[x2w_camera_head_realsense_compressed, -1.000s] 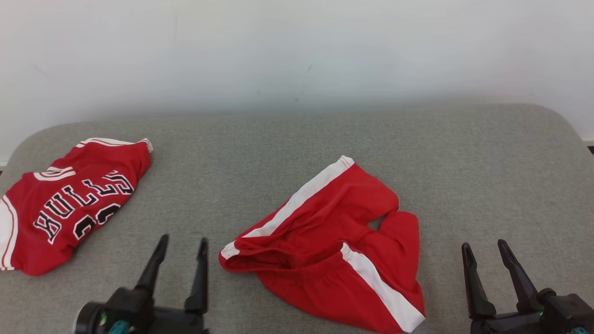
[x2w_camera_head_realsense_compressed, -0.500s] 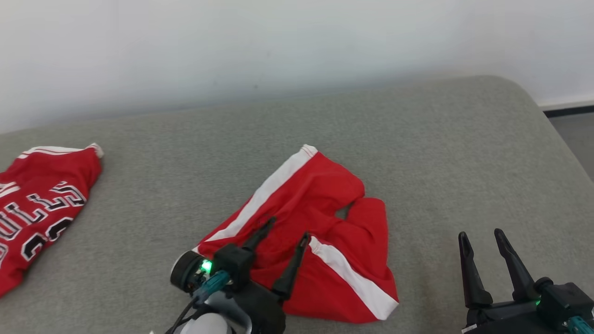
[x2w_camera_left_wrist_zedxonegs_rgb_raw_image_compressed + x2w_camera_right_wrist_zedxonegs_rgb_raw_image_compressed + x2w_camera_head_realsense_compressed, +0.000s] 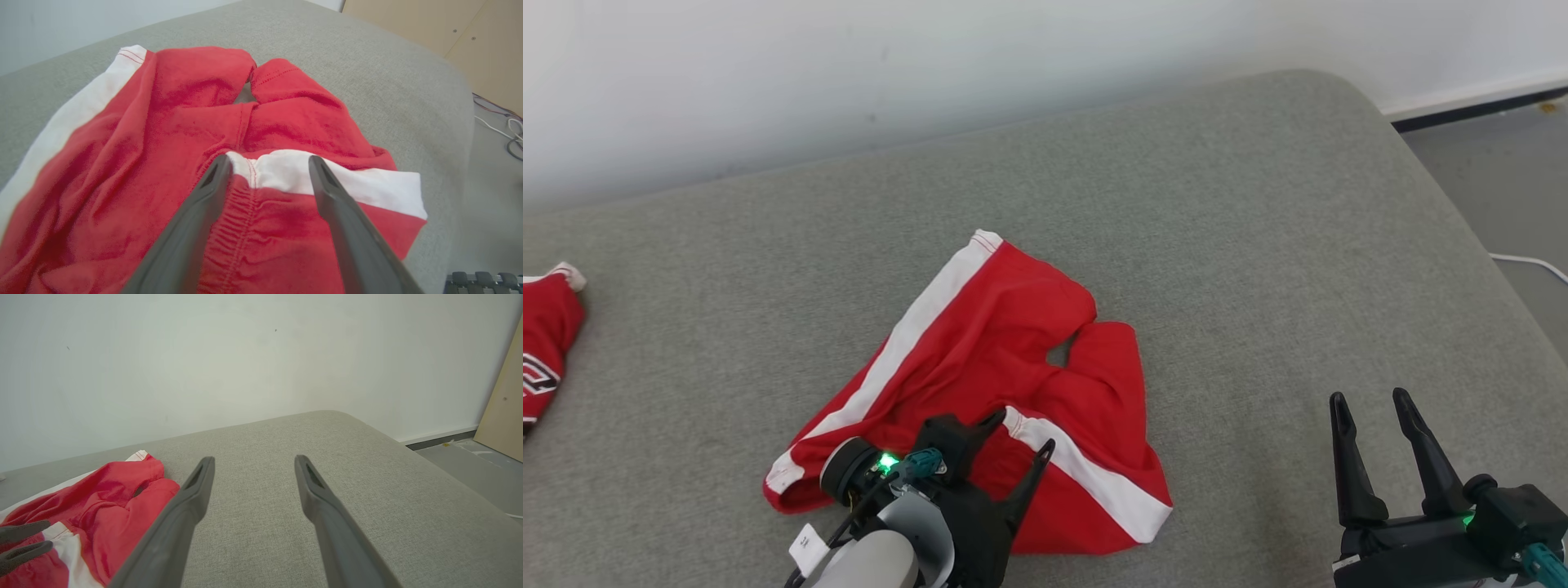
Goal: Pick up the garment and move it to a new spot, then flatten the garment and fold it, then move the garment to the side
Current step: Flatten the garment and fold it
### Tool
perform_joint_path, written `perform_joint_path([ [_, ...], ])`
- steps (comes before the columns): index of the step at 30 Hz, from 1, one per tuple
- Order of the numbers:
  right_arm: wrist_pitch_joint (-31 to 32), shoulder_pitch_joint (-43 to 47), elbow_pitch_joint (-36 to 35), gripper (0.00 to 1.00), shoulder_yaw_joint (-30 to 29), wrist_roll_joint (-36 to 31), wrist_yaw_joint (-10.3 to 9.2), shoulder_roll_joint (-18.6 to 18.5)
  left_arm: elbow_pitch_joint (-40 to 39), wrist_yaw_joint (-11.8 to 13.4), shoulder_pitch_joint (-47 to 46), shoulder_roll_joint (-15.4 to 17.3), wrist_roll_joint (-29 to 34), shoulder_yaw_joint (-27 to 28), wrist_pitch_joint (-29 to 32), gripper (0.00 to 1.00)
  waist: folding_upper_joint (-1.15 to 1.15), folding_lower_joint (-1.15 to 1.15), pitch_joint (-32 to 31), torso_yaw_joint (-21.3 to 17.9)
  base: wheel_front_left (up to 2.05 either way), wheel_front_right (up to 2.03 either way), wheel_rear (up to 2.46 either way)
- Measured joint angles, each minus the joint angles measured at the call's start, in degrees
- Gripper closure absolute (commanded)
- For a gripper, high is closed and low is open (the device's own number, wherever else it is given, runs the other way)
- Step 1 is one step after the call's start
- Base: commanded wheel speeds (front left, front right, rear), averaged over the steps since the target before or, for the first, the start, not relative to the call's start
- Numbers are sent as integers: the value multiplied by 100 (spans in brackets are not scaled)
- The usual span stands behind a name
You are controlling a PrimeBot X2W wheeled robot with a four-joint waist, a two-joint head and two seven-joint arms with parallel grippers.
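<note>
The left hand (image 3: 1023,433) angles down over the shorts (image 3: 980,343), its two dark fingers (image 3: 196,212) apart, straddling the gathered waistband (image 3: 241,220) beside a white stripe (image 3: 327,179). The right hand (image 3: 1369,400) hovers over the surface's (image 3: 1217,245) near right edge, fingers apart, empty. One crumpled red pair with two white stripes lies toward the near edge; one red jersey (image 3: 547,327) lies at the left edge. The surface is grey, woven and round-cornered.

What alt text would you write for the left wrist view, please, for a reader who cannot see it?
Crumpled red shorts lie on a grey padded surface. The left gripper is open, its two dark fingers straddling the spot where a white side stripe meets the gathered waistband.
</note>
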Motion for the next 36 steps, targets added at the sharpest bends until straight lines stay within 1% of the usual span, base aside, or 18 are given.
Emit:
perform_joint_path([
  [6,1,-33,5,0,-1,0,1,35,343,0,-138,33,-196,-180,183,0,0,0,100,-146,0,0,0],
  [11,1,-41,9,0,-3,0,0,46,631,0,-253,-9,-264,-320,379,0,0,0,118,-169,0,0,0],
  [12,1,-41,9,0,-3,0,0,46,631,0,-253,-9,-264,-320,379,21,0,0,118,-169,0,0,0],
  [13,1,-44,5,0,-4,0,0,46,681,0,-296,-53,-290,-366,378,55,0,0,118,-162,0,0,0],
  [14,1,-44,2,0,-8,-1,0,46,700,0,-316,-71,-296,-393,363,99,0,0,119,-154,0,0,0],
  [19,0,-38,2,0,-45,-2,0,63,730,4,-481,-107,-333,-342,-27,100,0,0,107,-52,0,0,0],
  [25,1,19,24,0,-76,-2,0,66,603,120,-662,-67,-389,-149,-341,100,0,-1,65,176,0,0,0],
  [29,1,101,42,0,-91,7,0,53,241,237,-619,25,-497,-30,-485,100,0,-1,-11,435,0,0,0],
  [32,0,181,56,0,-118,8,0,49,-203,334,-322,165,-567,25,-504,100,0,-1,-92,656,0,0,0],
  [36,0,276,71,0,-149,10,1,34,-915,599,298,465,-664,116,-452,100,0,-1,-211,972,0,0,0],
])
